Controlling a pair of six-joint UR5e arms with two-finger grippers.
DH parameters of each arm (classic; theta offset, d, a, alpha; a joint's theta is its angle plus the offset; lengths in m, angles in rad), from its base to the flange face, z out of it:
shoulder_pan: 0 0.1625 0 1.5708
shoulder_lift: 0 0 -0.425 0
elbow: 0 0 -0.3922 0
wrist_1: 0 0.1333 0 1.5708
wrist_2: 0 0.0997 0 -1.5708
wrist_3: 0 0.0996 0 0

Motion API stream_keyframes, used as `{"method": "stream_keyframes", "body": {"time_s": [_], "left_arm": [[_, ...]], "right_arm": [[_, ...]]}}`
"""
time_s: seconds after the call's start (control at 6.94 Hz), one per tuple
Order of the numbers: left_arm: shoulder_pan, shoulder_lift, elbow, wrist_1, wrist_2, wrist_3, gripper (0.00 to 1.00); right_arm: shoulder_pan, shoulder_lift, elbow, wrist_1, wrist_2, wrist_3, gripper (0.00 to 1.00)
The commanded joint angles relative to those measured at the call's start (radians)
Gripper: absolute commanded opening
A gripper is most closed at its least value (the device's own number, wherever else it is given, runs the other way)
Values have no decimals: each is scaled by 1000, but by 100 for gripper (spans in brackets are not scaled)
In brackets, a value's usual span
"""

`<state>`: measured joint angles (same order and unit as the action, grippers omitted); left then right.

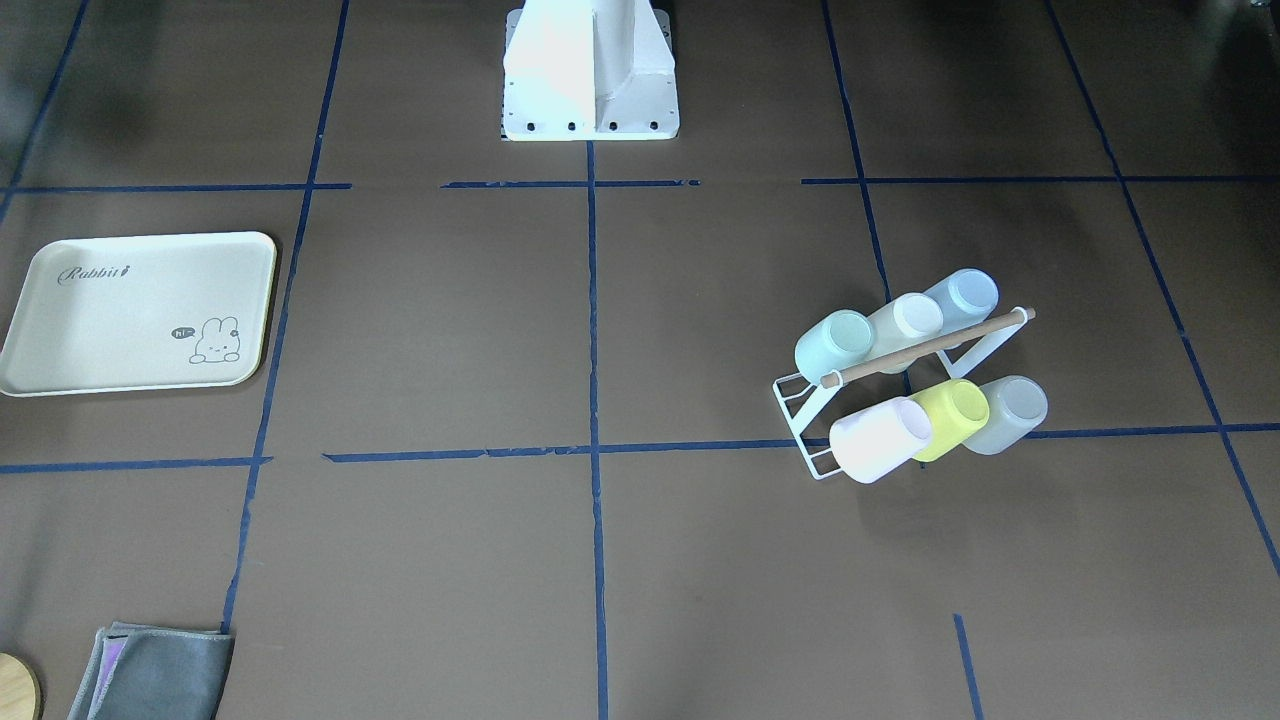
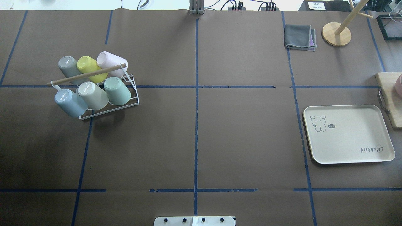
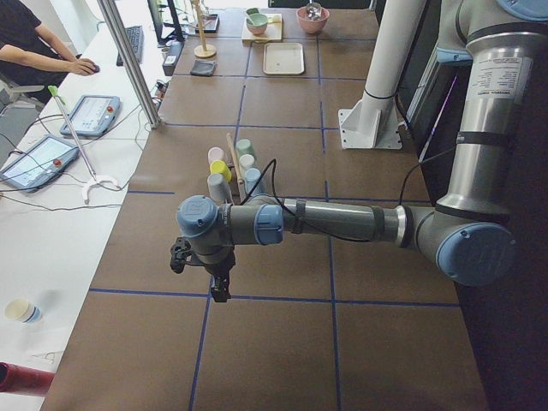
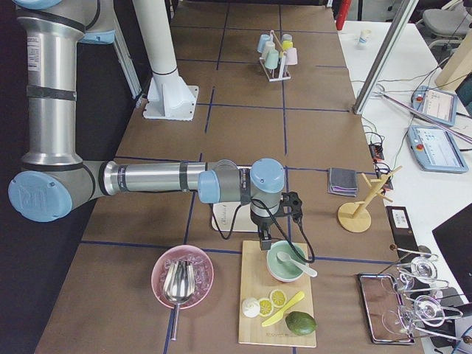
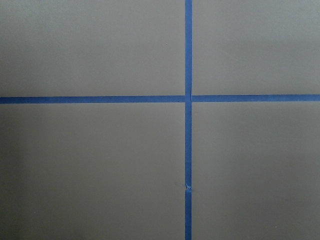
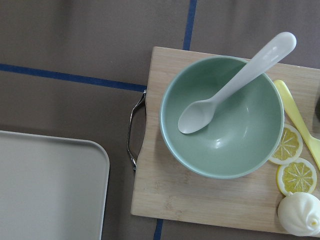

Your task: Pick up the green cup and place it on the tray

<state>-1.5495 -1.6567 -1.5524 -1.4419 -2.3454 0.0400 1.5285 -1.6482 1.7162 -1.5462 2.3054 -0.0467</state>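
The left end effector (image 3: 220,291) hangs over the bare brown paper-covered desk (image 2: 245,131), above a crossing of blue tape lines. How far open it is cannot be told. Farther along the desk from it stands a white wire rack (image 2: 135,94) with a wooden rod (image 2: 88,74) across its top and six plastic cups tilted on it, bases outward. The small pale mint-green plastic cup (image 2: 117,91) sits at the end of the row on the robot's side, just beside a cream cup (image 2: 93,95). A pale pink cup (image 2: 111,59) stands opposite it across the rod.

The right end effector (image 4: 264,240) hovers at the handle edge of a wooden board (image 6: 165,195), and its opening cannot be told either. The cream-beige rectangular tray with rounded corners (image 2: 348,138) lies just beside it, close to the board's metal handle (image 6: 132,131) and well apart from the rack. On the board are a green bowl (image 6: 235,140) holding a white spoon (image 6: 235,85), and lemon slices (image 6: 295,175).
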Motion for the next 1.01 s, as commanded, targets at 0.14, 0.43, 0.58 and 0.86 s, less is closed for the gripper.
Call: {"method": "stream_keyframes", "body": {"time_s": [0.14,0.43,0.58,0.86], "left_arm": [[17,9,-3,-17,3,0,100],[17,9,-3,-17,3,-2,100],[17,9,-3,-17,2,-2,100],[17,11,-5,-17,2,0,100]], "right_arm": [[-4,-1,-3,2,-3,2,100],[-7,-2,3,2,14,-4,100],[-8,-4,0,2,28,-5,100],[-24,-4,2,3,34,2,100]]}}
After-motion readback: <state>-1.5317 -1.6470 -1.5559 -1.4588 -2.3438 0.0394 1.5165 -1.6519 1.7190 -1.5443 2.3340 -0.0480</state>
